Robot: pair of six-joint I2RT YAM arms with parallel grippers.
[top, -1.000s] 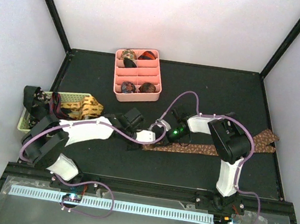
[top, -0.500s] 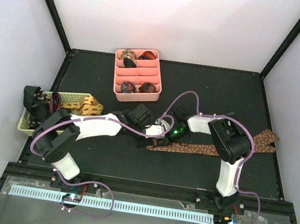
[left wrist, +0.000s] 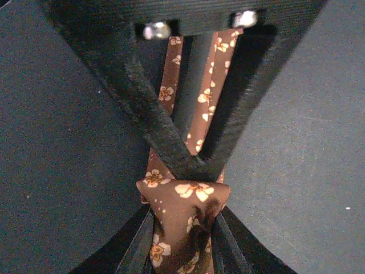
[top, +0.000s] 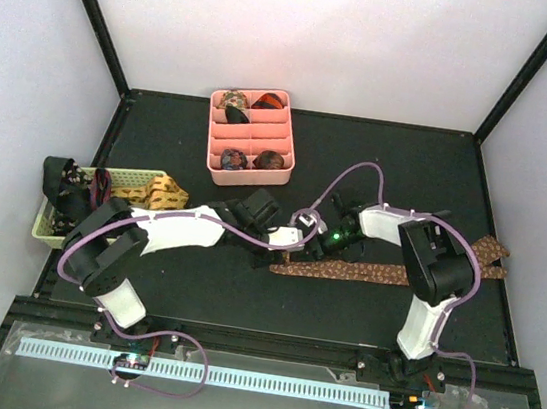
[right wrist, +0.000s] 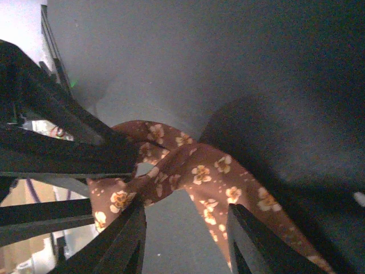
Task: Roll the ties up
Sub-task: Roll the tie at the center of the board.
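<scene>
The brown flower-print fabric tie is lying on the dark tabletop, from centre toward 3 o'clock. Both wrist views are showing the left fingers pinching its folded end. The right fingers are standing apart astride it.

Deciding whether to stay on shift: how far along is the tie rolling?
Done: several rolled ties sit in the pink tray. In hand: the left hand pinches the folded end of the brown floral tie, most of it lying flat on the table; the right hand stands open around it. Left: finish this roll, then the ties in the basket.
</scene>
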